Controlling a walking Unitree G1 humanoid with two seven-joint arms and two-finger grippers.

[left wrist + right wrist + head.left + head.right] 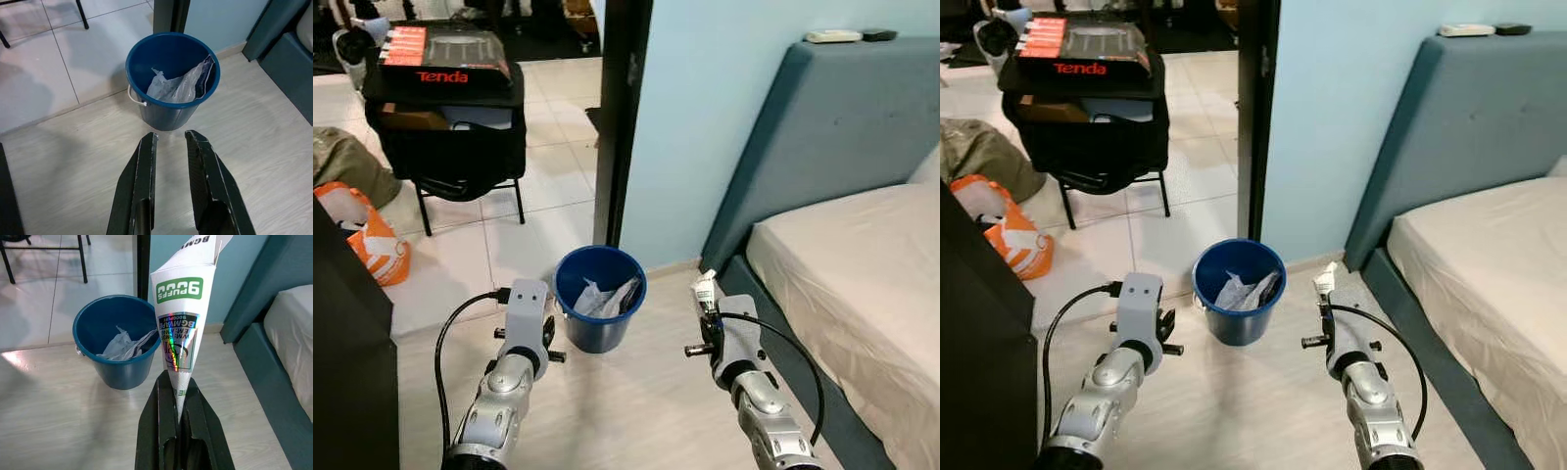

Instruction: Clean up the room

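One bed [862, 255] runs off the frame's right edge; one blue bucket [599, 297] stands on the floor by the wall corner, its crumpled contents hard to identify; my right gripper [179, 396] is clamped on one white carton [182, 323] beside the bucket; my left gripper [170, 147] hangs parted, holding nothing.

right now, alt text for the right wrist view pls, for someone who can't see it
The right gripper pinches a flattened white carton with green print, its fingers shut on the lower end. Beyond it, a blue bucket holding crumpled plastic stands on pale floor, beside a bed.
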